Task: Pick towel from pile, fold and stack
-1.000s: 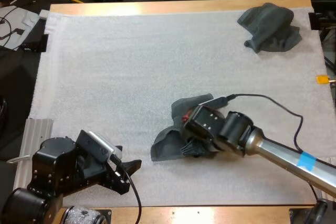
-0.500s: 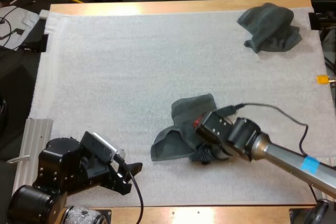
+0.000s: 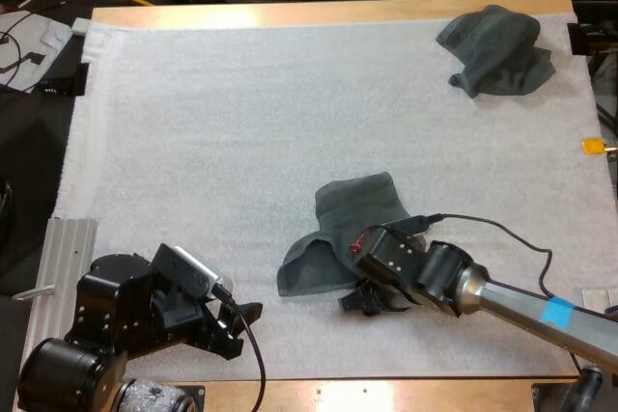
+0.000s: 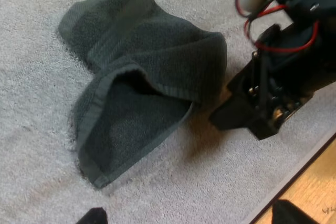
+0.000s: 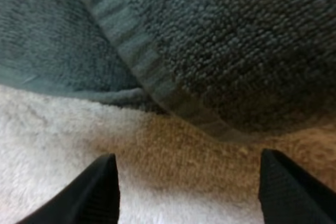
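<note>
Likely spreading step: towel (image 3: 340, 233) lies rumpled on mat (image 3: 193, 142) centre; pile (image 3: 494, 50) at far right corner. Both empty: right jaws wide at towel hem, left jaws wide, off to towel's left. Next: pinch hem cleanly.

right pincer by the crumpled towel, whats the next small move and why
Probably ease the right pincer forward until the banded hem of the towel sits between its fingers, then shut. The fingers stand apart over the mat, just short of the hem, gripping nothing.
</note>
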### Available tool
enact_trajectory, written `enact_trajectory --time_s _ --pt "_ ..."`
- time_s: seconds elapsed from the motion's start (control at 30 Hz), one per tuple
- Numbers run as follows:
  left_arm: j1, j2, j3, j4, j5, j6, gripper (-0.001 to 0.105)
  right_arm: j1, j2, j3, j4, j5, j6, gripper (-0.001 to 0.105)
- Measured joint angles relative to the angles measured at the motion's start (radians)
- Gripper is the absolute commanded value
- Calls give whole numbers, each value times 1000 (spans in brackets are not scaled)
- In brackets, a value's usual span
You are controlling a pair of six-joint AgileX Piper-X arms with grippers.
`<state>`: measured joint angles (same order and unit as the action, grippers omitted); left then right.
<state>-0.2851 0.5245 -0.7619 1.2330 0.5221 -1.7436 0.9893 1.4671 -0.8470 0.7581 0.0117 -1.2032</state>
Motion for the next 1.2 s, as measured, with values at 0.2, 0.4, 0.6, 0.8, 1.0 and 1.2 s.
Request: enact_trajectory --time_s 0.2,0.4,0.6,0.8,1.0,1.2 --pt "0 0 0 17 0 0 60 3 56 8 -43 0 33 55" --pt "0 0 0 16 0 0 60 3 124 13 -97 25 70 51" --pt "0 0 0 16 0 0 60 3 140 13 -116 59 113 26" --pt "0 0 0 16 0 0 60 4 140 13 -119 90 120 1" --pt "-2 0 0 17 0 0 60 4 121 13 -113 106 118 0" --pt "-4 0 0 17 0 0 60 4 22 2 -35 147 69 0"
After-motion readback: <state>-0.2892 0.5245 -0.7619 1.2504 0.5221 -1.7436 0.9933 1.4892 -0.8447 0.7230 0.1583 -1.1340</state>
